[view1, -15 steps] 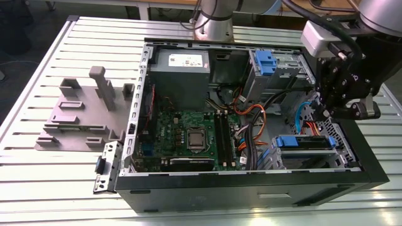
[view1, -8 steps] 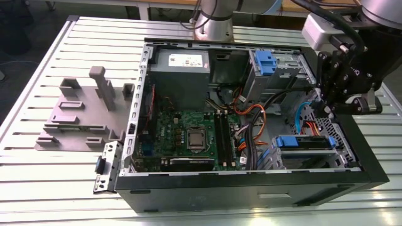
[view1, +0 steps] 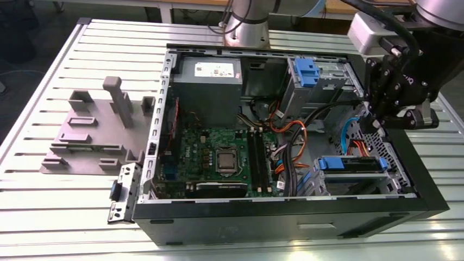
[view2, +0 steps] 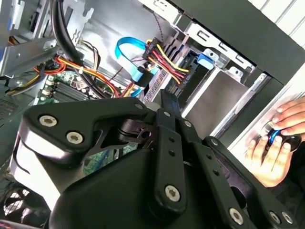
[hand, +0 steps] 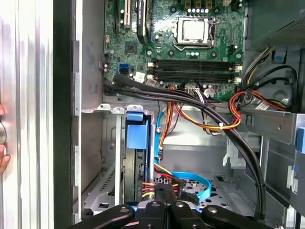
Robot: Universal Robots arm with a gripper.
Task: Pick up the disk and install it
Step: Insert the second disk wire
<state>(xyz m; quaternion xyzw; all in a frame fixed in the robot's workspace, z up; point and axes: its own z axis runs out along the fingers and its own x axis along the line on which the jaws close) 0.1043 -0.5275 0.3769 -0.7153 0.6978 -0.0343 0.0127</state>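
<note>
Hand over open case, disk seated in bay.
Hand (view1: 378, 117) hovers at right of exterior frame, fingers pressed together, holding nothing; disk (view1: 351, 164) with blue bracket lies just below it at lower right, long axis across the frame.

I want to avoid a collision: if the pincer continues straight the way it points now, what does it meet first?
Probably the connector with red, yellow and black wires just ahead of the pincer, beside the blue flat cable; depth is unclear.

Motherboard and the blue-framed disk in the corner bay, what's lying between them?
Between motherboard and disk runs a bundle of black and orange cables, seen in the exterior view.
</note>
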